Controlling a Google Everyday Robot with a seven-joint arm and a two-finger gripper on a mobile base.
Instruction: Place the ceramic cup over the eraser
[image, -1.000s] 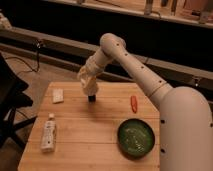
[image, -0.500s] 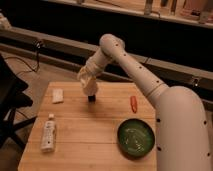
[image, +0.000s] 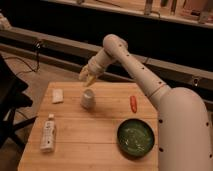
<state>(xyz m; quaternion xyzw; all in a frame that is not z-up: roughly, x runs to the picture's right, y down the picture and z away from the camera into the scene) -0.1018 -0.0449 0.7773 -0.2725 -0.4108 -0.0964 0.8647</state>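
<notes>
Ceramic cup (image: 88, 99) standing on the wooden counter (image: 95, 140), mouth down by the look of its taper, toward the far middle of the surface. No black eraser to be seen anywhere on the boards; whether hidden beneath the cup cannot be told. Pincer (image: 88, 77) poised just above the cup and a little to the far side, apart from it, nothing in its grip; how wide its fingers stand cannot be told. White arm (image: 132, 62) reaching in from the bulky base (image: 182, 132) at right, bent at a rounded elbow high over the counter's far edge. Flat white rectangular piece (image: 58, 95) lying to the left of the cup, near the far left corner. Red oblong item (image: 133, 103) resting to the right of the cup, close to the arm's side. Green bowl (image: 135, 137) set near the front right, well apart from the cup. White tube-like bottle (image: 48, 135) lying flat along the left edge, nearer the front. Dark rail and floor beyond the counter.
</notes>
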